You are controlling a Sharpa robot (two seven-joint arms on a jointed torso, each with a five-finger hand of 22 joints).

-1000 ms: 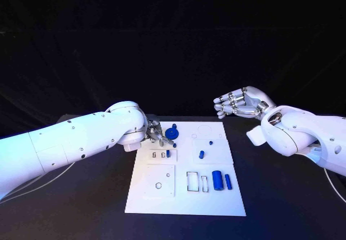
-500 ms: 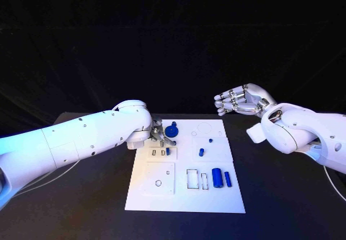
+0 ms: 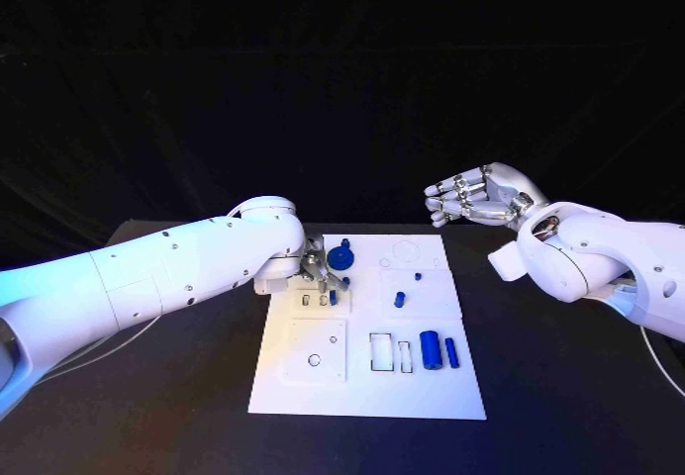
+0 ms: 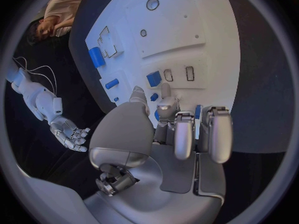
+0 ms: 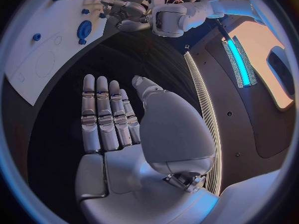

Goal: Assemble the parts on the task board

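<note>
Head view shows the left robot hand (image 3: 313, 269) low over the far left part of the task board (image 3: 368, 396), fingers curled down at the small blue parts (image 3: 333, 296) just beneath them, probably to seat one in its slot; whether it grasps a piece I cannot tell. A round blue part (image 3: 342, 259) sits just beside its fingertips. The right robot hand (image 3: 478, 202) hangs well apart, raised off the desk (image 3: 171, 396), released and holding nothing, seemingly kept clear.

Head camera looks down on the task board (image 3: 368, 376) from above. Each wrist camera sits close behind its own hand; both also catch the board.
</note>
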